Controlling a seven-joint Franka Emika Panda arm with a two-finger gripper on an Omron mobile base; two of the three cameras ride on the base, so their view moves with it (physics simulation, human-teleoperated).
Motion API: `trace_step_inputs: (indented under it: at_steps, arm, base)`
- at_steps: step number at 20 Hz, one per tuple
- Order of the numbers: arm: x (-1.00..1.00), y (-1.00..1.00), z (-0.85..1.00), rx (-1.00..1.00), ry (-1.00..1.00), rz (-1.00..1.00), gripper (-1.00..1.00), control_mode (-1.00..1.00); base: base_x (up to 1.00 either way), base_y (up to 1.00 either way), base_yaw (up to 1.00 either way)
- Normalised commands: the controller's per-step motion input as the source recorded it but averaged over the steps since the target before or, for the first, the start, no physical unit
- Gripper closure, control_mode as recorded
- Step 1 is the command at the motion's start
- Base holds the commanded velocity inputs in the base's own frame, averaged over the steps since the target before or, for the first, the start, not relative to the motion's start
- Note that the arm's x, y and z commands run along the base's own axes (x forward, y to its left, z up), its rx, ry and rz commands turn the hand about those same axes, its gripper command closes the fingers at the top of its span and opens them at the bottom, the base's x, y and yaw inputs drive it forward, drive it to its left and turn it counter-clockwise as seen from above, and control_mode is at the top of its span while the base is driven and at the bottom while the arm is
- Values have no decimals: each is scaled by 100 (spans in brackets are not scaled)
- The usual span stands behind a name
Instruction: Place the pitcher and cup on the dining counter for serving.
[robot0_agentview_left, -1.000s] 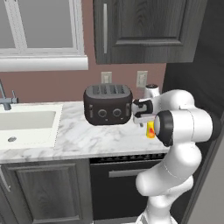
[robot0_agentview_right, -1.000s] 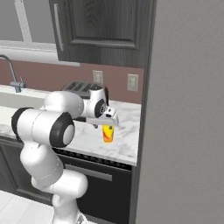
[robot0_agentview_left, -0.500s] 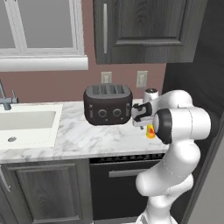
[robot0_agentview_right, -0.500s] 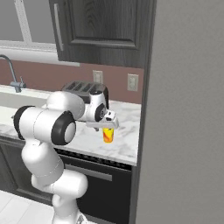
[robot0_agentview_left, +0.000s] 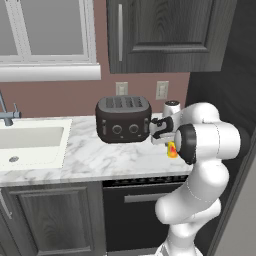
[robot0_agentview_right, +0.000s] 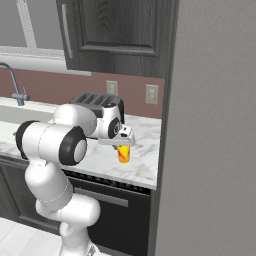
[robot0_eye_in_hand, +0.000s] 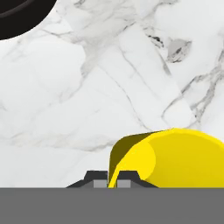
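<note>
The small yellow-orange cup (robot0_agentview_right: 123, 155) stands on the marble worktop (robot0_agentview_right: 100, 157), to the right of the toaster and near the front edge. My gripper (robot0_agentview_right: 122, 147) comes down on it from above. In the hand view the two fingertips (robot0_eye_in_hand: 100, 178) stand close together with the cup's (robot0_eye_in_hand: 175, 157) yellow rim pinched between them, so my gripper (robot0_eye_in_hand: 112, 180) is shut on the cup. The left base view has the cup (robot0_agentview_left: 171, 149) peeking out below my hand, only its edge and top hidden by the arm and hand. The pitcher and the dining counter are out of view.
A black toaster (robot0_agentview_left: 123, 119) sits just left of my hand, and a white sink (robot0_agentview_left: 30, 145) lies further left. Dark upper cabinets (robot0_agentview_left: 165, 35) hang above. A tall grey panel (robot0_agentview_right: 215, 130) bounds the worktop on the right. A dark oven front (robot0_agentview_right: 110, 210) sits below.
My hand has dropped slightly onto the cup, and the fingers have gone from wide open to shut on its rim. The cup has stayed in place.
</note>
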Motion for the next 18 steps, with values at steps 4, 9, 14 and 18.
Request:
trace_step_inputs:
  at_steps: [4,9,14,18]
  arm:
    - [-10,0,2,0,-1,0,100,-100]
    - [-30,0,35,0,-10,0,100,-100]
    - [-51,0,66,0,-26,0,100,-100]
    - [-34,0,66,0,-23,0,100,-100]
  base:
    - [0,0,0]
    - [0,0,0]
    - [0,0,0]
    - [0,0,0]
